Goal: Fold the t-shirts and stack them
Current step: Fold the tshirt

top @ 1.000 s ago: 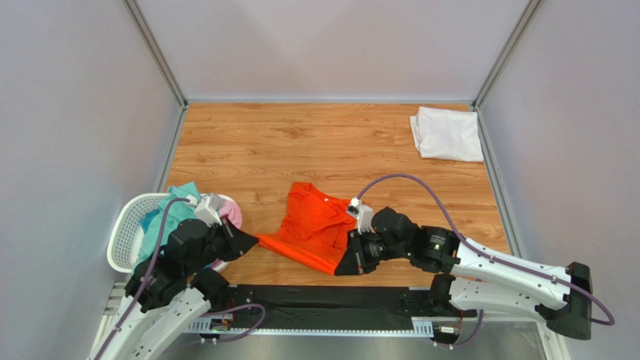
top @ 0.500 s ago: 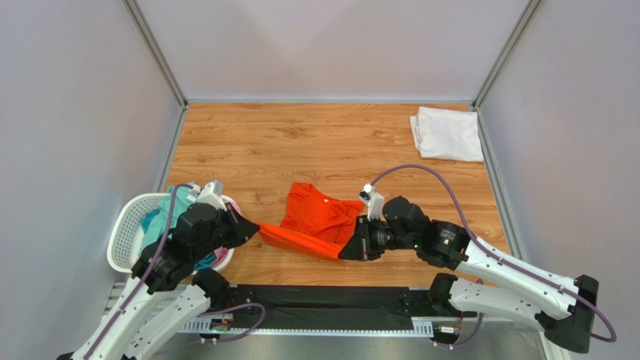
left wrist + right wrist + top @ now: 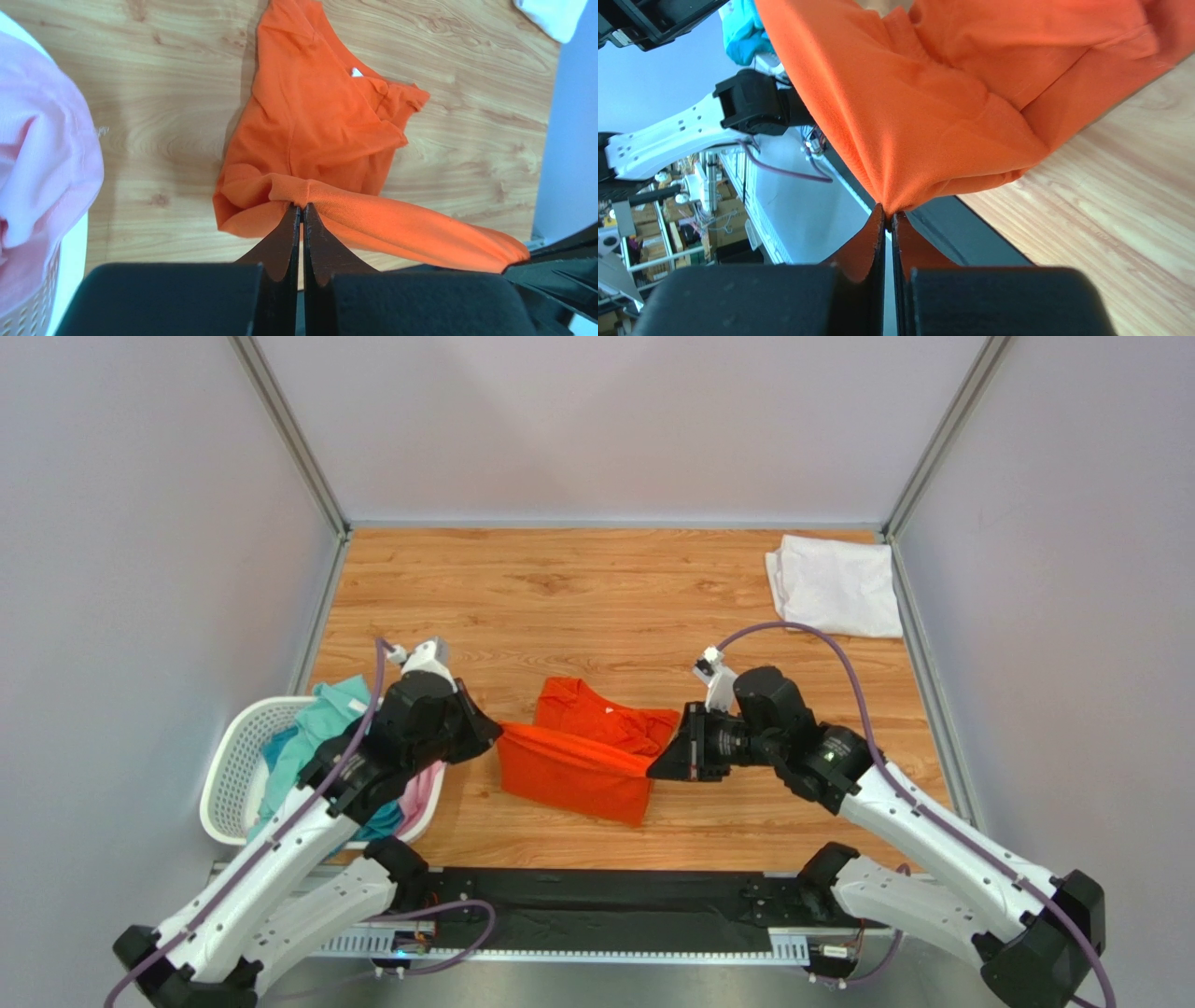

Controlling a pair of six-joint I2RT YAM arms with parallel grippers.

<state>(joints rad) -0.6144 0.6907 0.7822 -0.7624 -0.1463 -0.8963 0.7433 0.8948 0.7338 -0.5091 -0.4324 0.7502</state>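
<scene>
The bright orange t-shirt hangs stretched between my two grippers above the wooden table, its far part resting on the wood. My left gripper is shut on its left edge; in the left wrist view the cloth is pinched at the fingertips. My right gripper is shut on its right edge; the right wrist view shows the cloth bunched into the tips. A white t-shirt lies folded at the far right corner. Teal and pink shirts sit in the basket.
The white mesh laundry basket stands at the near left edge of the table, under my left arm. Grey walls enclose the table on three sides. A black rail runs along the near edge.
Both grippers have moved away from the near edge with the orange shirt, pulling its held edge taut and straight. The left arm still reaches over the basket.
</scene>
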